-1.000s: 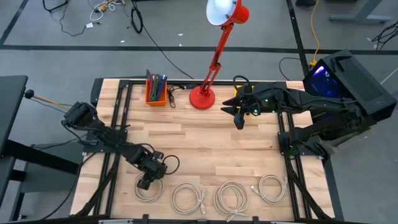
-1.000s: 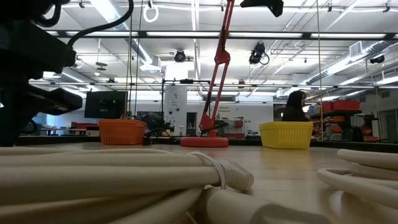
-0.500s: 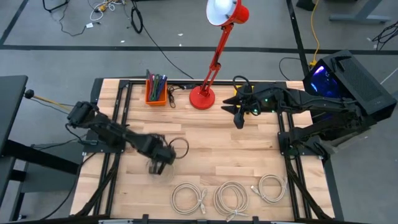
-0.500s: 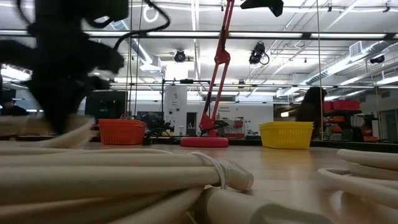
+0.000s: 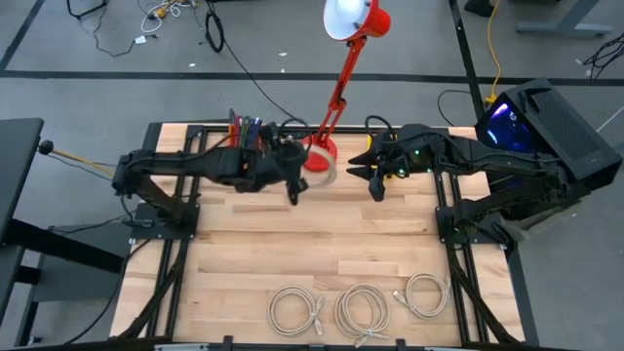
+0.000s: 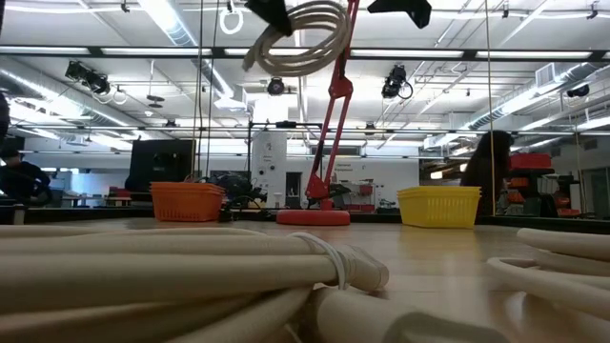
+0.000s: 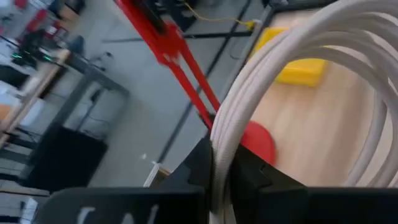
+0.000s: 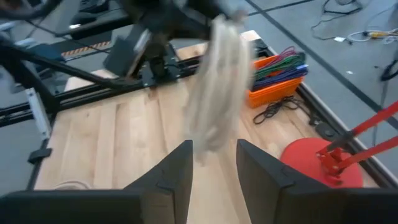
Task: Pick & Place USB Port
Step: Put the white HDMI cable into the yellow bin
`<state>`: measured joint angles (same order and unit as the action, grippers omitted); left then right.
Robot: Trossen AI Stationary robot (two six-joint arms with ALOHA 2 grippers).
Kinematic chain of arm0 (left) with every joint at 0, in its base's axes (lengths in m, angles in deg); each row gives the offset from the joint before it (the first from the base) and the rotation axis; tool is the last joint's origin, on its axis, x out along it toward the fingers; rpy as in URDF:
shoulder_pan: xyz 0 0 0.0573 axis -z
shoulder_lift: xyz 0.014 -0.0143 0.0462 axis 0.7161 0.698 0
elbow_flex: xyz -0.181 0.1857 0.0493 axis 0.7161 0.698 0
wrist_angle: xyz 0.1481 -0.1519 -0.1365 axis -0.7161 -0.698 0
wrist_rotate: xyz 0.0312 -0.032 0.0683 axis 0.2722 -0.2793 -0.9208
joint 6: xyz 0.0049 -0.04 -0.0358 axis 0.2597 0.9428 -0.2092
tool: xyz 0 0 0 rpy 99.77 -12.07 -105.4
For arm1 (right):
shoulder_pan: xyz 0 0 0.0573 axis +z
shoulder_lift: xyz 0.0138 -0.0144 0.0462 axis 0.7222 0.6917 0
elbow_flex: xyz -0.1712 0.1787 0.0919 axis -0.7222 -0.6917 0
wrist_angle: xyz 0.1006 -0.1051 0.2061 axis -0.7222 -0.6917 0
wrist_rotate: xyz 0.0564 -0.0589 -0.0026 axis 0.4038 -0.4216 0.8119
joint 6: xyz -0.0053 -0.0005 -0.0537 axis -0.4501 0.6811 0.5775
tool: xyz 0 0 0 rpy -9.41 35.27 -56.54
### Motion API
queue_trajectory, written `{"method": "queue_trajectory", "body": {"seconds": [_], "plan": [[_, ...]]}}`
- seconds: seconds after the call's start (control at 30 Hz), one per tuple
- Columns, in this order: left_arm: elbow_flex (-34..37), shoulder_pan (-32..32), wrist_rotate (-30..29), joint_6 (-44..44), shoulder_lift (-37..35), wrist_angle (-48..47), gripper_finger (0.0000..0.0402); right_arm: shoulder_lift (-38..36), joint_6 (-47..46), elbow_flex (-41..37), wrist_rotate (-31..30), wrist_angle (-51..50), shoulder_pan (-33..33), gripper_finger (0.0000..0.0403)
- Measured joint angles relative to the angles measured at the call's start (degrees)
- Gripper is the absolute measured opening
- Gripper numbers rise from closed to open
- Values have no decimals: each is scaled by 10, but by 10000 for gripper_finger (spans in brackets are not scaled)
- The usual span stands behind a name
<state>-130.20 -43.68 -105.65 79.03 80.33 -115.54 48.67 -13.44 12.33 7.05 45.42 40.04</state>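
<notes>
The left end effector (image 5: 292, 185) is up in the air with its fingers closed tight on a coiled white cable (image 5: 320, 168); the left wrist view shows the strands pinched between the two dark fingers, the loop (image 7: 292, 93) hanging free beyond them. From where I stand the coil swings well above the table (image 5: 322, 244), as the low view (image 6: 297, 36) makes plain. Just past the end effector stands the red lamp (image 5: 336, 93), its round base (image 5: 314, 154) almost under the coil, and a little behind is the orange pen holder (image 5: 244, 144).

The right end effector (image 5: 375, 187) hangs near the other side of the lamp base, fingers parted with nothing between them, and the coil shows right ahead of it in its wrist view (image 8: 217, 93). I'd guess a handover or a set-down near there is the step in hand.

To do it well, I'd keep the grip firm, let the dangling loop stop swaying first, and steer it clear of the lamp's arm, which could snag it. If the right side takes it, it should close on the bundled strands, not a single loop.

Three more coils (image 5: 356, 310) lie far off at the table's near edge.
</notes>
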Motion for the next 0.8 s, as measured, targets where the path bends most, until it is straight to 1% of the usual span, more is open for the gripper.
{"method": "queue_trajectory", "body": {"seconds": [0.1, 0.17, 0.23, 0.3, 0.47, 0.53, 0.67, 0.73, 0.8], "plan": [[-40, -17, -1, -12, 25, 4, 31, 0, -4, 0, 5, 2, 0, 123], [-56, -24, 2, -23, 38, 24, 27, 0, -9, 0, 4, 3, 0, 123], [-65, -25, 5, -55, 49, 43, 16, 0, -9, 0, 3, 3, -1, 123], [-72, -24, 4, -85, 56, 65, 16, 0, -4, 0, -5, 3, -3, 123], [-77, -15, -2, -96, 62, 68, 16, 0, 0, 0, -31, 3, -14, 123], [-77, -10, -11, -96, 62, 63, 16, 0, 2, 0, -37, 4, -21, 123], [-77, -6, -18, -99, 60, 13, 16, 0, 8, 0, -44, 8, -36, 123], [-77, -10, -18, -87, 60, -17, 16, 0, 8, 0, -43, 17, -41, 123], [-77, -14, -19, -73, 60, -25, 16, 0, 7, 0, -37, 19, -44, 123]]}}
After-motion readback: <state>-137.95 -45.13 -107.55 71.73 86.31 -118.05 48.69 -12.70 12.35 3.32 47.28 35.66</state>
